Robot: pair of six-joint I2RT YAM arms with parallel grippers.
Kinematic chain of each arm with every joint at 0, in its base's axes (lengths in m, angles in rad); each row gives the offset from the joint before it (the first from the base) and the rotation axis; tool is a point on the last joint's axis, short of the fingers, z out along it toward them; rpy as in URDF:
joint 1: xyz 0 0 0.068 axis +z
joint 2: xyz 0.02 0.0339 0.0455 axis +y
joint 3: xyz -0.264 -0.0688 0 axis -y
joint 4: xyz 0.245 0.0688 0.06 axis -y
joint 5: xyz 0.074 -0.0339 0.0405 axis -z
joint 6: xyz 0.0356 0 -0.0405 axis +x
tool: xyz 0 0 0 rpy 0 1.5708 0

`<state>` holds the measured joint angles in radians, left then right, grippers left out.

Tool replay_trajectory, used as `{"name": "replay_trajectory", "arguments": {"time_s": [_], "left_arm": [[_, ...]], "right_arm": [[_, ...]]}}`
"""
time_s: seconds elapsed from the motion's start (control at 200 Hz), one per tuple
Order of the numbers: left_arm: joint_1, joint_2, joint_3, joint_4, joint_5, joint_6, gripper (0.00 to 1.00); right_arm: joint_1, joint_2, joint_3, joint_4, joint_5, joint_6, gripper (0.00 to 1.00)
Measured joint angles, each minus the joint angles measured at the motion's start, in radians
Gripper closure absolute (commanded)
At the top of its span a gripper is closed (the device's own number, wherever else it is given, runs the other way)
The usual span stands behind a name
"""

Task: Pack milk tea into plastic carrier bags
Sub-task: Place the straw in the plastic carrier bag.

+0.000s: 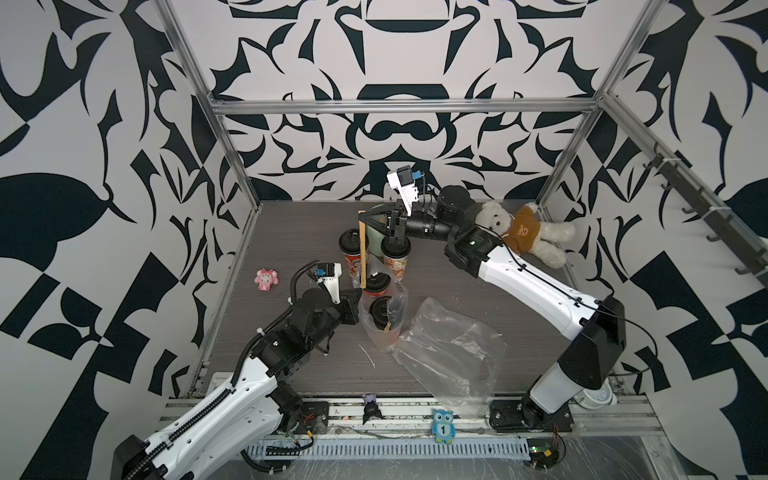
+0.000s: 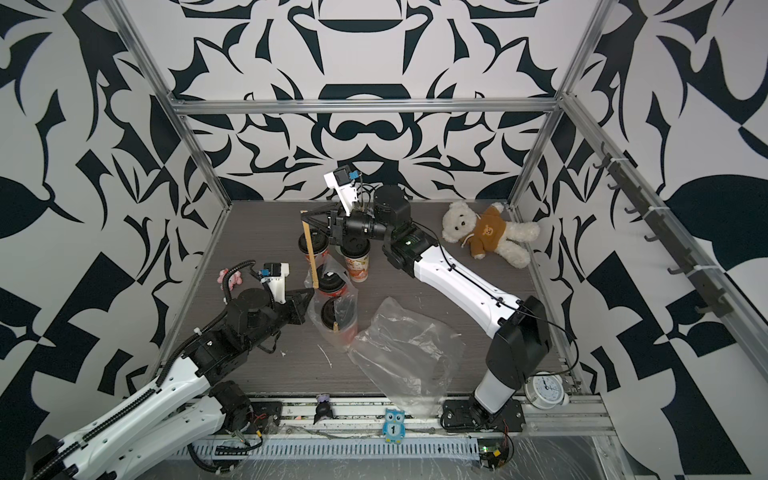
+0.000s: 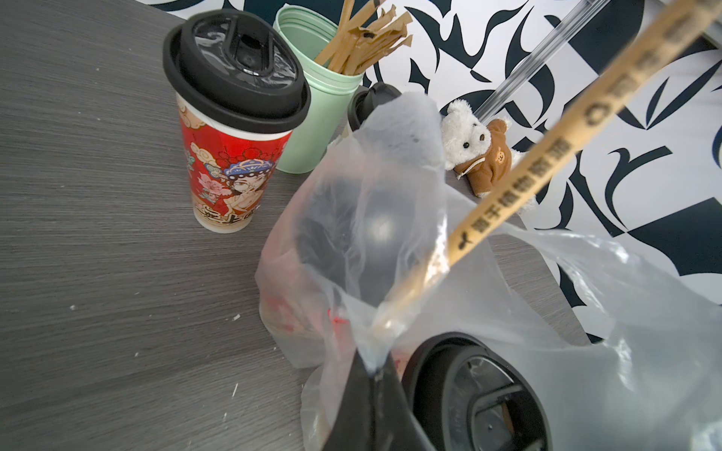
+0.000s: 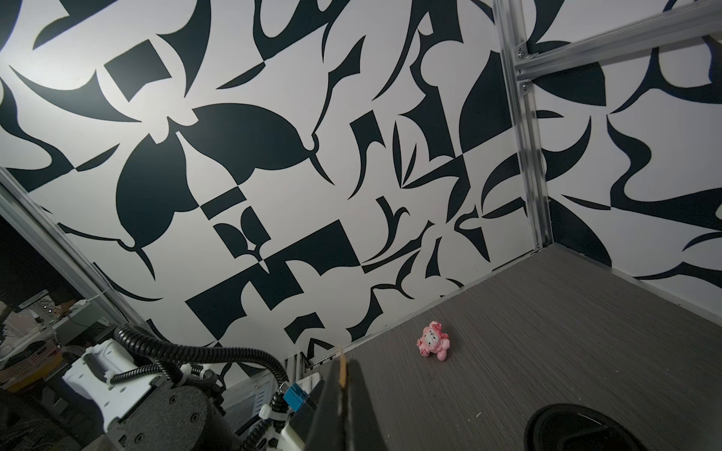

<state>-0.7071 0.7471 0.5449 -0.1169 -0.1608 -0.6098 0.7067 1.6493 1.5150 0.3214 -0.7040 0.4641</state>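
Note:
Two milk tea cups with black lids [image 1: 376,286] [image 1: 380,313] stand inside an upright clear plastic carrier bag [image 1: 384,332]. My left gripper [image 3: 375,367] is shut on that bag's rim, seen in a top view [image 2: 309,293]. A red milk tea cup [image 3: 230,156] and a cream one [image 1: 395,255] stand free behind the bag. My right gripper [image 1: 360,215] is shut on the top of a long tan wrapped straw [image 1: 364,257]; its lower end reaches the bag's mouth [image 3: 410,289]. A second carrier bag [image 1: 449,349] lies crumpled on the table.
A mint-green cup of sticks [image 3: 328,117] stands behind the free cups. A teddy bear [image 1: 519,232] lies at the back right, a pink toy [image 1: 266,280] at the left. An owl figure [image 1: 442,426] and a clock [image 2: 544,388] sit by the front rail.

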Motion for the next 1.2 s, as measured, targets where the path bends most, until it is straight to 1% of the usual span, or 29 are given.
{"name": "replay_trajectory", "arguments": {"time_s": [0.345,0.535,0.745,0.935,1.2], "left_arm": [[0.0,0.02,0.001,0.0,0.0,0.0,1.0],[0.0,0.018,0.001,-0.001,-0.003,0.0,1.0],[0.0,0.016,0.018,-0.008,-0.016,0.0,1.0],[0.0,0.018,0.042,-0.007,-0.024,0.0,1.0],[0.0,0.039,0.046,-0.007,-0.034,0.0,1.0]], "right_arm": [[0.002,0.051,-0.074,0.154,0.062,-0.005,1.0],[0.014,0.051,-0.1,0.2,0.091,-0.052,1.0],[0.053,0.051,-0.102,0.193,0.117,-0.157,1.0],[0.088,0.051,-0.103,0.133,0.155,-0.278,1.0],[0.097,0.051,-0.109,0.089,0.197,-0.365,1.0]]}}
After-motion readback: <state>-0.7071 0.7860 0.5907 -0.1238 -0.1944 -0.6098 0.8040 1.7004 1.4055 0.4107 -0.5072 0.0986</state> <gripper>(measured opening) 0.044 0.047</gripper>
